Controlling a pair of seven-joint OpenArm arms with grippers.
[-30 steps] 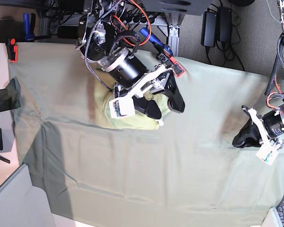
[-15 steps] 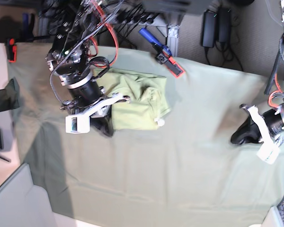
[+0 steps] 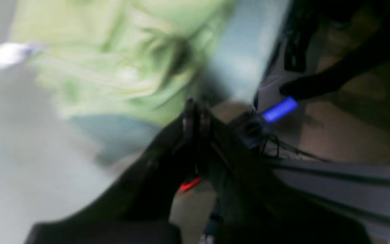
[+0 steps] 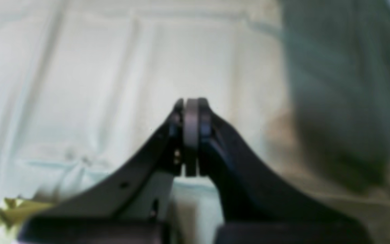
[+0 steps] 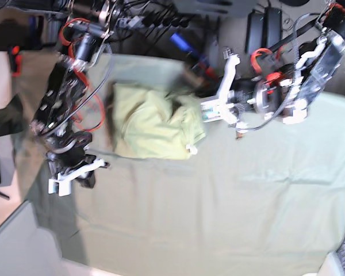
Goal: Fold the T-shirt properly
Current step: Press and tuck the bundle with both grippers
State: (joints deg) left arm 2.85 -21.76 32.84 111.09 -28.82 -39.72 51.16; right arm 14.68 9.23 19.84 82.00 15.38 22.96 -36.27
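The pale yellow-green T-shirt (image 5: 152,122) lies as a folded bundle on the grey-green sheet (image 5: 218,201), with a small white tag (image 5: 191,149) at its near right corner. My left gripper (image 5: 191,80) is shut and empty, blurred, just beyond the shirt's far right corner. In the left wrist view its tips (image 3: 195,105) hang beside the T-shirt (image 3: 113,64). My right gripper (image 5: 87,175) is shut and empty, left of and below the shirt. In the right wrist view its tips (image 4: 191,103) are over bare sheet (image 4: 96,84), and a scrap of T-shirt (image 4: 8,208) shows at the bottom left.
A dark garment (image 5: 6,118) hangs at the left edge. A red clamp (image 5: 14,59) and a blue-handled clamp (image 5: 181,42) grip the sheet's far edge. Power bricks (image 5: 263,30) and cables lie beyond the table. A grey bin (image 5: 17,247) is at the bottom left.
The right arm let go of the shirt, shut and drew away to the lower left. The left arm swung in from the right edge to the shirt's far right corner.
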